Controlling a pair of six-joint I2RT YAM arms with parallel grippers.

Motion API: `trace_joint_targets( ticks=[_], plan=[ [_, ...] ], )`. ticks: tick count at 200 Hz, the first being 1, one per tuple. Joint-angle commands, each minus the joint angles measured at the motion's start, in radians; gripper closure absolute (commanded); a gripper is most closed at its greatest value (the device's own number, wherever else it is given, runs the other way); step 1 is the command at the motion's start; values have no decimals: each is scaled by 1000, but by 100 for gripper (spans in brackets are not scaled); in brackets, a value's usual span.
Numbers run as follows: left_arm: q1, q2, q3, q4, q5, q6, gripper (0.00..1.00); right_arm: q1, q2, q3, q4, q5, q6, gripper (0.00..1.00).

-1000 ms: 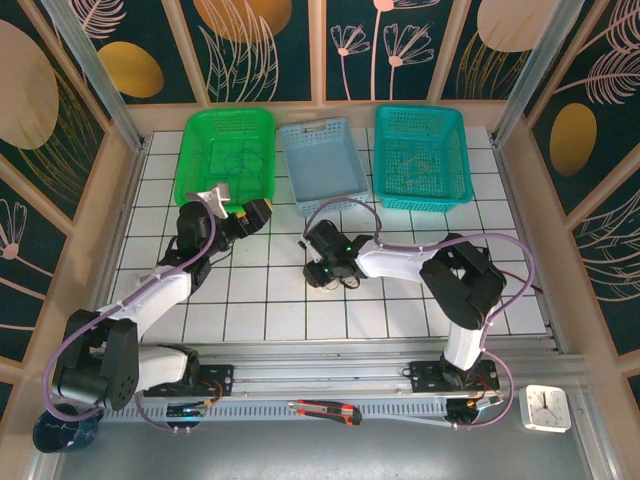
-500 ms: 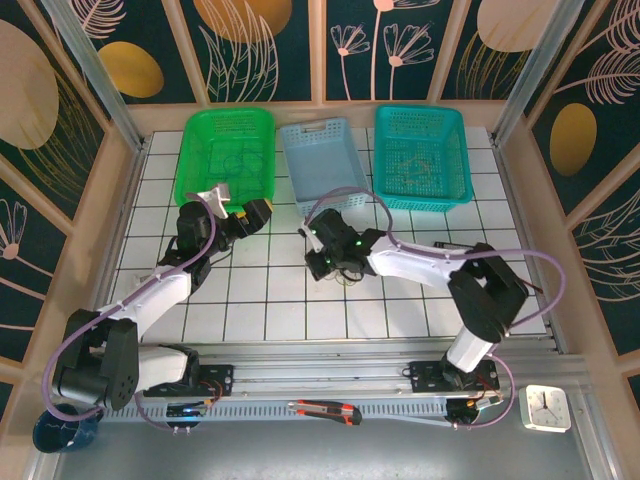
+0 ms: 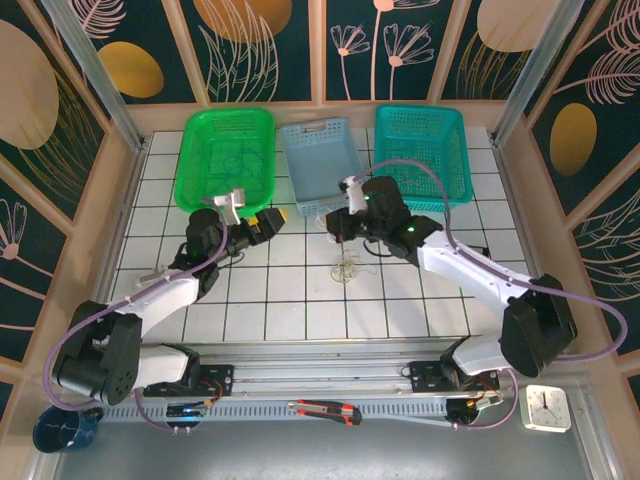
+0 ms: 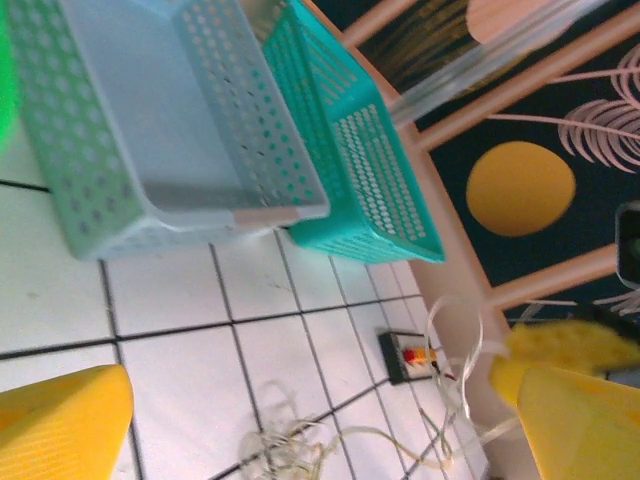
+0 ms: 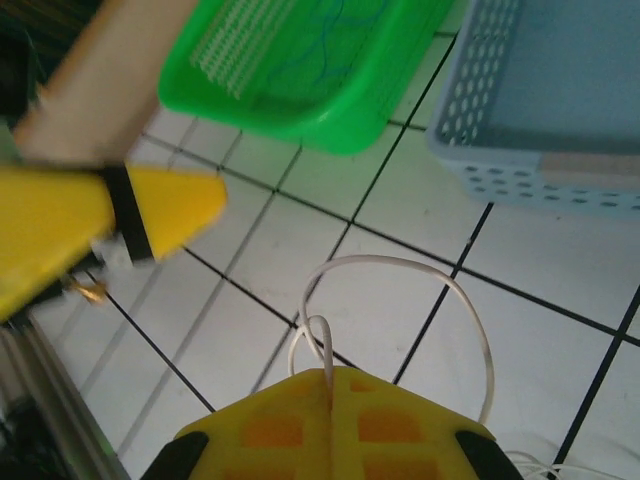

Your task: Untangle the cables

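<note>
You have the white tiled table (image 3: 250,300) with the pale blue basket (image 3: 315,127) at its far side, taken here as reference. A green basket (image 3: 230,112) sits just beside its left wall and a teal basket (image 3: 420,110) just beside its right. The left gripper (image 3: 275,220) hovers near the blue basket's near-left corner, yellow fingers spread wide, nothing between them. The right gripper (image 5: 330,375) is just in front of the blue basket's near wall, fingers pinched together on a whitish strand. From there the cables (image 3: 346,268) trail to a loose bundle over the tiles, further out in front of the blue basket
</note>
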Motion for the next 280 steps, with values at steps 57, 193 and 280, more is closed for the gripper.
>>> trace_joint_targets(
  ticks=[57,193,280],
  plan=[
    [-217,152,-41,384,-51,-144,26,-86,-99,-138,252,-152,235,100],
    [-355,276,97,385,-56,-46,57,-87,-114,-190,303,-163,286,100],
    [-358,307,139,391,-90,-33,92,-90,-152,-207,281,-164,282,100]
  ],
)
